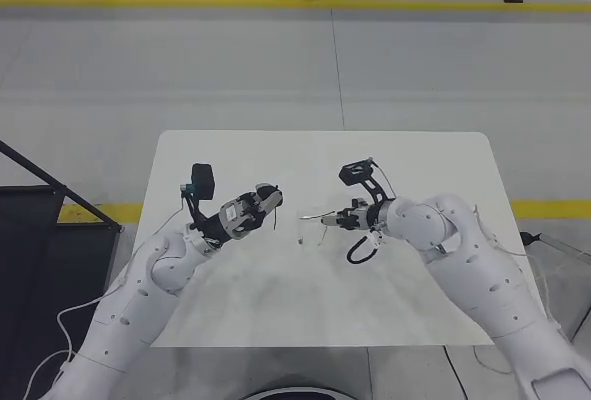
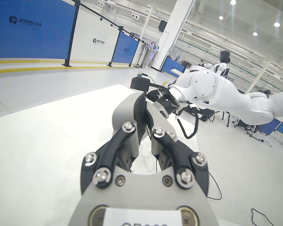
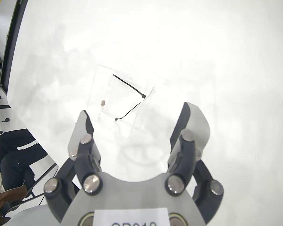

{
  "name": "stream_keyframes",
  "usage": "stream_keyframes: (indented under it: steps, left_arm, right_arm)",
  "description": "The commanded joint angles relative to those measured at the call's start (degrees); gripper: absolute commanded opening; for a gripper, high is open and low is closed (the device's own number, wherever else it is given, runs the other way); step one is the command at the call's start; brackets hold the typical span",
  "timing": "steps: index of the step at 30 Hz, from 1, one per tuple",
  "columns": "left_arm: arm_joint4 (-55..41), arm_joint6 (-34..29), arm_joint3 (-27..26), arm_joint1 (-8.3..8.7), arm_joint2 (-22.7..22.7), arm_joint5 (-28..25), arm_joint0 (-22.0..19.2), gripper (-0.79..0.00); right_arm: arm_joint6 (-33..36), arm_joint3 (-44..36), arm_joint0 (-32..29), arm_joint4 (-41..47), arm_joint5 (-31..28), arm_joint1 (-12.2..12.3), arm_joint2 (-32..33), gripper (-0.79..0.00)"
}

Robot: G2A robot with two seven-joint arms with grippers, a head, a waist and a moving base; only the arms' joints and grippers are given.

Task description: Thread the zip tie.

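Observation:
Two thin black zip ties lie on a clear sheet (image 3: 103, 83) on the white table (image 1: 375, 290), each with a small square head. My right gripper (image 3: 135, 110) hovers open well above and short of the ties, nothing between its fingers (image 3: 191, 118). In the top view the right gripper (image 1: 327, 217) points toward the table's middle. My left gripper (image 1: 272, 195) faces it from the other side, held off the table. Its black pads (image 2: 140, 109) are pressed together, shut, with a thin dark strand between them (image 2: 143, 104).
A black coiled cable (image 1: 360, 250) hangs under the right wrist. A small brownish speck (image 3: 103, 103) sits on the clear sheet. A dark panel and black frame (image 1: 15, 260) stand beside the table's left edge. Bare white tabletop surrounds both grippers.

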Motion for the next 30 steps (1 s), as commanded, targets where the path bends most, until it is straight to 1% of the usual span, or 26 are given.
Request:
stream_keyframes:
  steps: [1, 3, 7, 21, 23, 25, 30]
  left_arm:
    - [0.0, 0.0, 0.0, 0.00, 0.0, 0.0, 0.0, -0.785]
    - [0.0, 0.0, 0.0, 0.00, 0.0, 0.0, 0.0, -0.785]
    - [0.0, 0.0, 0.0, 0.00, 0.0, 0.0, 0.0, -0.785]
    - [0.0, 0.0, 0.0, 0.00, 0.0, 0.0, 0.0, -0.785]
    - [0.0, 0.0, 0.0, 0.00, 0.0, 0.0, 0.0, -0.785]
    - [0.0, 0.0, 0.0, 0.00, 0.0, 0.0, 0.0, -0.785]
    - [0.0, 0.0, 0.0, 0.00, 0.0, 0.0, 0.0, -0.785]
  right_arm:
    - [0.3, 1.8, 1.2, 0.0, 0.4, -0.5, -0.8, -0.486]
    - [0.4, 3.2, 2.2, 0.1, 0.6, -1.1, -1.7, -0.486]
    - [0.5, 5.5, 3.6, 0.6, 0.4, -1.9, -2.6, -0.533]
    - [0.6, 10.5, 6.5, 1.2, -0.4, -4.1, -4.5, -0.585]
    - [0.6, 11.1, 6.8, 1.3, -0.8, -4.4, -4.7, -0.613]
    - [0.5, 11.6, 7.1, 1.3, -1.0, -4.6, -4.8, -0.671]
    - [0.2, 12.9, 7.6, 1.5, -1.8, -5.2, -5.0, -0.767]
